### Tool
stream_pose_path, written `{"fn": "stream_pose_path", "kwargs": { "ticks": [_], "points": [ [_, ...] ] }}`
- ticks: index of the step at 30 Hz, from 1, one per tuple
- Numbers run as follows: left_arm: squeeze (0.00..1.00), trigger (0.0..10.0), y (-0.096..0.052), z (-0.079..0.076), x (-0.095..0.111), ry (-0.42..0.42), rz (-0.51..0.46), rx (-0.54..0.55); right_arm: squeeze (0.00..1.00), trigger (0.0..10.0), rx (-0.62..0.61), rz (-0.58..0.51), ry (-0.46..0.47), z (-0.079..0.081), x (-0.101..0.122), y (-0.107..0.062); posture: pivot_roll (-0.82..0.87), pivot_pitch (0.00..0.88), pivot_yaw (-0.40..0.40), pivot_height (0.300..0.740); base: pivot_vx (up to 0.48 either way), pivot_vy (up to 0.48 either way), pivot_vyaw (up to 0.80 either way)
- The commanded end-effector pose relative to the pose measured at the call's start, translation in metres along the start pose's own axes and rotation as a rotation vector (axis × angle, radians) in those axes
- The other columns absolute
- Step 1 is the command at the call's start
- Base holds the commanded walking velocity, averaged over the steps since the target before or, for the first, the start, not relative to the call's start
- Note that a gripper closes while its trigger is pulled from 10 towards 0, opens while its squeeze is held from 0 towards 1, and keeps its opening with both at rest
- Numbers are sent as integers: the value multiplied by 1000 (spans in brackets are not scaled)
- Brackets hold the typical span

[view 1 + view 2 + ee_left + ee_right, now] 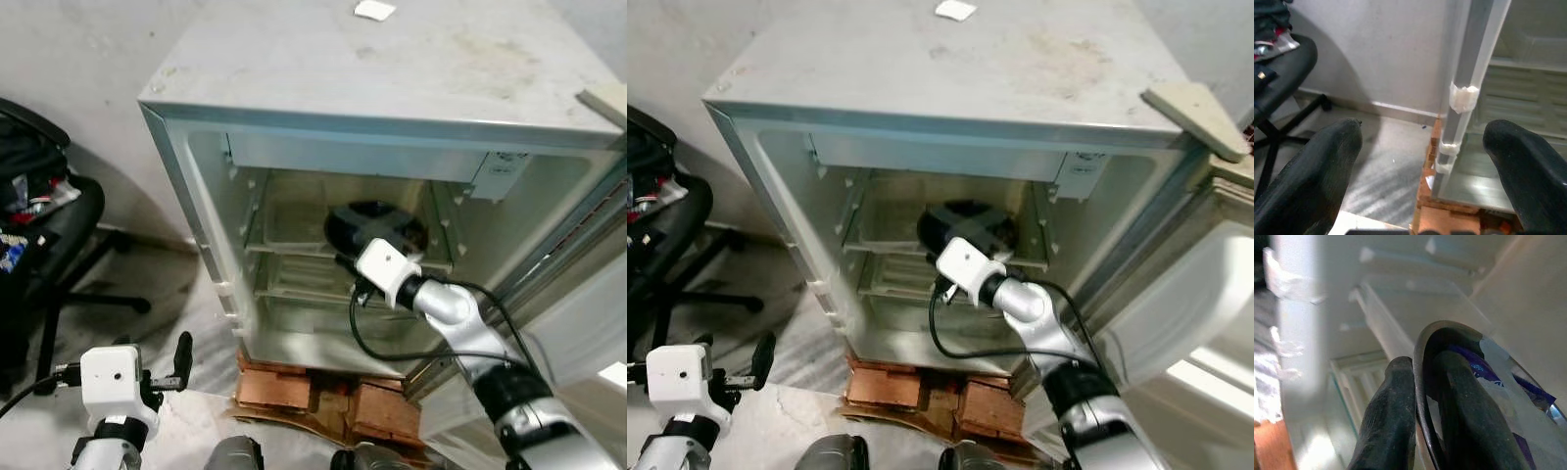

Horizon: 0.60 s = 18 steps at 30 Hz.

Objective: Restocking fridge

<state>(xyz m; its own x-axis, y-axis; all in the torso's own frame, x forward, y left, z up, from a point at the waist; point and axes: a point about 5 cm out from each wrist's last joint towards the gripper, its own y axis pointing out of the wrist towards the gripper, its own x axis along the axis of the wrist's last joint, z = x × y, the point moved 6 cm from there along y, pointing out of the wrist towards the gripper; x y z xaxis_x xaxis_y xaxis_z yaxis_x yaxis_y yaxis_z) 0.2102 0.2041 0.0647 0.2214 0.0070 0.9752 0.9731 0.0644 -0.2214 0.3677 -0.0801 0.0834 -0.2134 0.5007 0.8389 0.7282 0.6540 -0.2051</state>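
Fridge (pixel 392 69) stands open on bricks (pixel 323 397), its door (pixel 1176 323) swung to the right and 2 glass shelves (pixel 294 230) inside. Chair (pixel 59 235) sits by the wall on the left. Right gripper (pixel 1425 396) reaches in over the upper shelf, fingers closed on the rim of a black bowl (pixel 377 227) that holds purple packaging. Left gripper (pixel 1420 161) hangs low outside the fridge's left edge, fingers spread wide and holding nothing.
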Motion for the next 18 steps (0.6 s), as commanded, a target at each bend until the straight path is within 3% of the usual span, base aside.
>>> {"fn": "stream_pose_path", "kwargs": {
  "ticks": [1, 9, 18],
  "points": [
    [0, 10000, -3, 2, 1, 5, 8, 11, 0, 10000, -21, 20, -5, -8, -5, 0, 119, 205, -37, 740, 0, 0, 0],
    [0, 10000, -13, 4, 2, -3, 17, 38, 0, 10000, -129, 141, 44, -43, -28, -4, 139, 228, -49, 740, 0, 0, 0],
    [0, 10000, -15, 3, 3, -15, 28, 42, 0, 10000, -100, 163, 54, -43, -29, 5, 154, 252, -43, 740, 0, 0, 0]
  ]
}}
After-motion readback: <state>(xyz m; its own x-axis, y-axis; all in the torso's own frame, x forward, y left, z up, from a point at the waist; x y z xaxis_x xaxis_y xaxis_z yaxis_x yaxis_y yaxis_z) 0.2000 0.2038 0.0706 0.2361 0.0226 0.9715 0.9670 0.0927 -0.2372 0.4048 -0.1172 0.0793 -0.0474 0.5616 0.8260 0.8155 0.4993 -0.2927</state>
